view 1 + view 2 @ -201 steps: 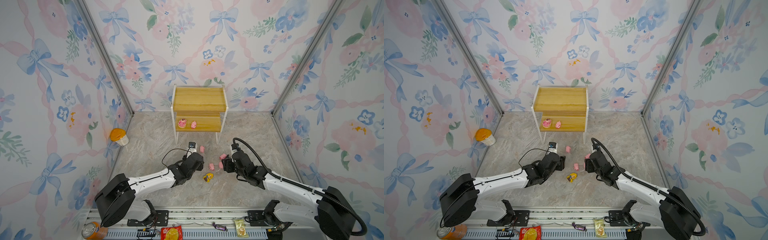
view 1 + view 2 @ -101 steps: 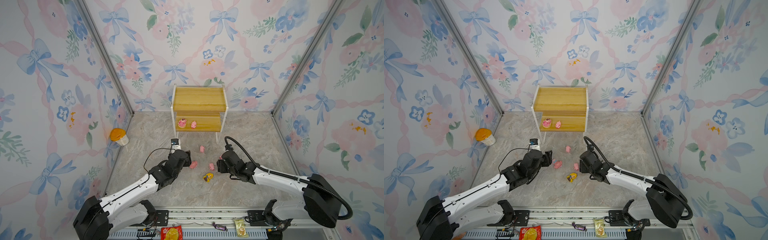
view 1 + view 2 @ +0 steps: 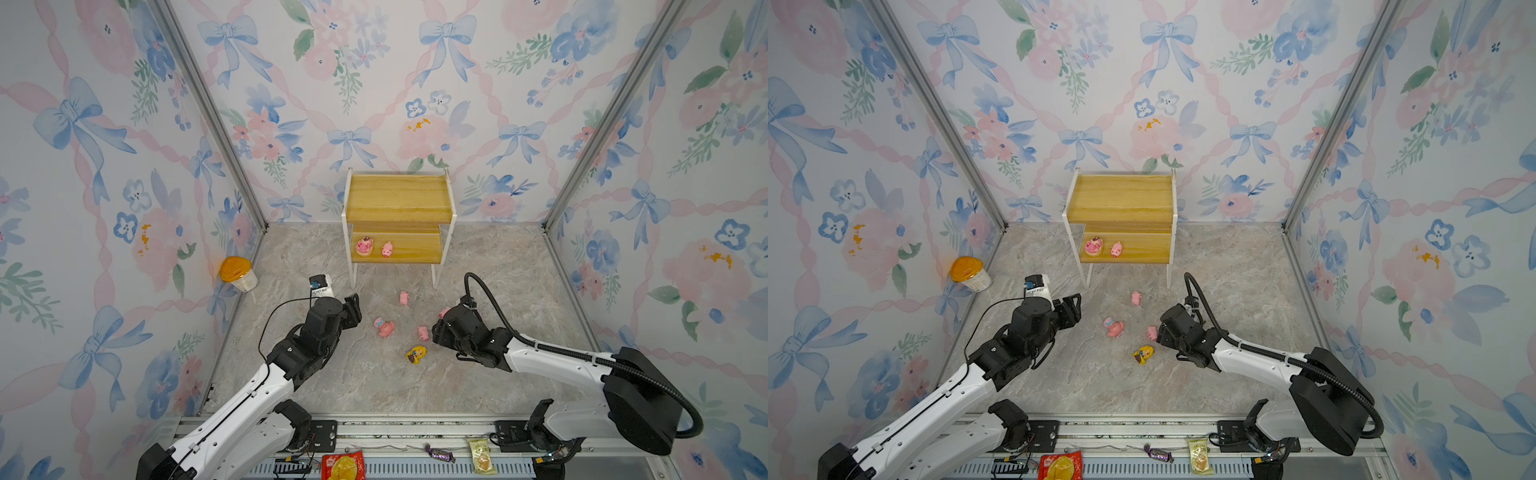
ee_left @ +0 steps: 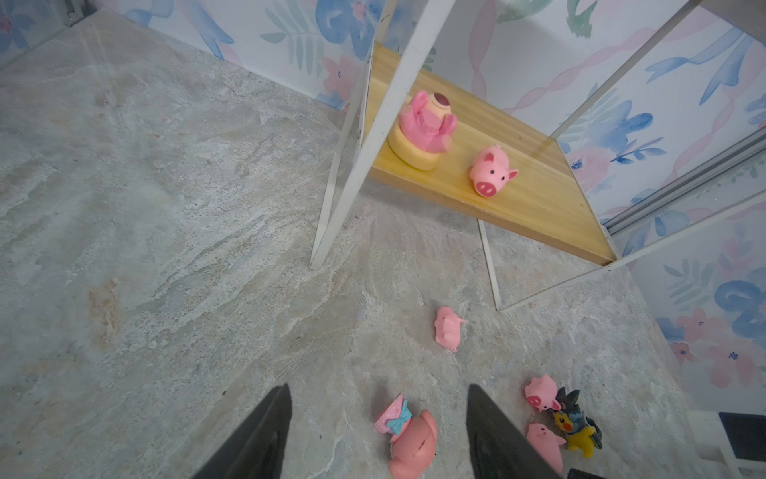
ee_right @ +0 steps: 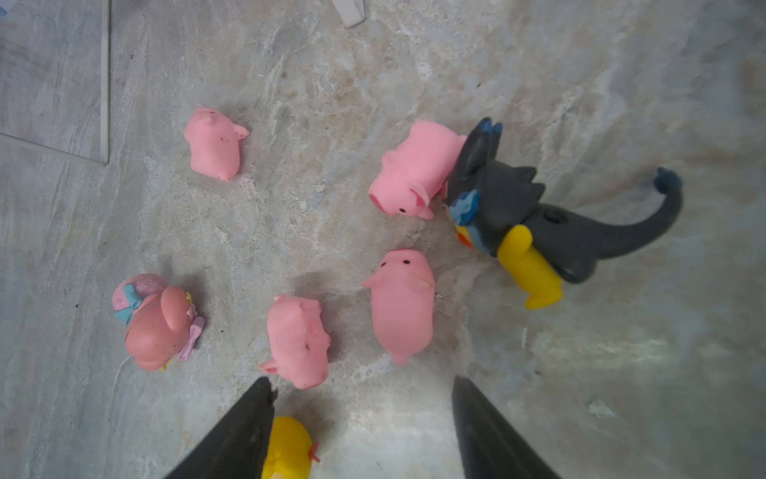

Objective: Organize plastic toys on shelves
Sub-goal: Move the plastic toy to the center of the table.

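The shelves (image 3: 399, 199) stand at the back, with a pig on a round base (image 3: 364, 246) and a small pig (image 3: 387, 249) on the lower board. Loose on the floor lie small pigs (image 5: 298, 340) (image 5: 402, 298) (image 5: 408, 174) (image 5: 213, 143), a black-and-yellow creature (image 5: 518, 215), a yellow-haired doll (image 3: 416, 354) and a pink blue-hatted figure (image 4: 410, 435). My left gripper (image 4: 379, 394) is open above the floor, and the hatted figure lies on its side below and to the right of the gripper, untouched. My right gripper (image 5: 362, 385) is open and empty, with the doll (image 5: 290, 448) beside one finger.
An orange-lidded cup (image 3: 239, 274) stands by the left wall. Snack packets (image 3: 343, 465) (image 3: 482, 457) and a wrapped candy (image 3: 438, 454) lie on the front rail. The rack's white legs (image 4: 344, 199) stand just beyond the left gripper.
My left gripper has drawn back to the left, uncovering the blue-hatted figure on the floor. The right gripper has shifted a little left toward the small pigs and the doll.
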Tool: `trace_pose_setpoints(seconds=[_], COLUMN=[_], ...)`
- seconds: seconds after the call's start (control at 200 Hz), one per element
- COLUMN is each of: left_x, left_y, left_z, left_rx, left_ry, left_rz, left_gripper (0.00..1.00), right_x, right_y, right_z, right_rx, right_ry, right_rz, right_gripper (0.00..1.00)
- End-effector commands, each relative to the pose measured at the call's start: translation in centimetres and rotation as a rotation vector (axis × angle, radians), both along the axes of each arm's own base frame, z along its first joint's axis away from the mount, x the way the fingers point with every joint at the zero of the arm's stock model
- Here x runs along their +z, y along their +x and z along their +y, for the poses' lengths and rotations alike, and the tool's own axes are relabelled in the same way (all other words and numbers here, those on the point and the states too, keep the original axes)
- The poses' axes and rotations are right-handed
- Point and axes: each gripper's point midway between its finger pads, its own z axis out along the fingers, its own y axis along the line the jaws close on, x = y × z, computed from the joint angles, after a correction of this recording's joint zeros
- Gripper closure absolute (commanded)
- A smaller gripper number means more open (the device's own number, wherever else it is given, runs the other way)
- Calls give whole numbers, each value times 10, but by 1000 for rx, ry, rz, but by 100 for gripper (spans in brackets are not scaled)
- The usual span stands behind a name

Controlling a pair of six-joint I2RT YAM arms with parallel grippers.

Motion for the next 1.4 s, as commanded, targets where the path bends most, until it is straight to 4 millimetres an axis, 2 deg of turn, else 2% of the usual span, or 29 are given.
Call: trace_pose_setpoints(seconds=[0.0, 0.175, 0.345, 0.6, 0.635, 0.735, 0.825, 0.955, 0.985, 1.005, 1.085, 1.2, 1.3, 1.395], left_x=[4, 4, 3, -2, -3, -5, -11, -19, -21, -23, -29, -37, -44, -50], left_y=[1, 0, 0, 1, 1, 1, 2, 3, 3, 3, 5, 8, 9, 8], left_z=[-1, -1, -1, 2, 2, 4, 5, 3, 3, 3, -1, -10, -25, -46], left_rx=[-21, -27, -31, -27, -25, -16, -11, -12, -10, -9, -14, -21, -37, -64], left_ry=[10, 5, -4, -4, -5, -6, -6, -7, -8, -7, -14, -23, -15, -1], left_rz=[-12, -18, -21, -13, -12, -8, 7, 34, 40, 45, 62, 80, 95, 111], left_gripper=[32, 32, 31, 31, 31, 31, 31, 32, 32, 32, 32, 33, 33, 34], right_x=[-9, -23, -12, 5, -4, -3, 12, 44, 44, 55, 65, 72, 69, 56], right_y=[2, 10, 26, 58, 61, 74, 80, 76, 72, 70, 59, 45, 38, 32], right_z=[2, 7, 22, 72, 80, 101, 110, 106, 104, 102, 100, 90, 67, 43], right_rx=[-85, -154, -182, -190, -190, -164, -114, -5, 21, 35, 124, 270, 433, 572], right_ry=[49, 144, 208, 349, 355, 407, 407, 355, 328, 327, 292, 200, 61, -100], right_rz=[18, 50, 19, 2, 22, 9, -45, -149, -147, -164, -199, -229, -244, -272], right_gripper=[29, 28, 27, 27, 27, 28, 28, 28, 28, 28, 28, 28, 27, 27])
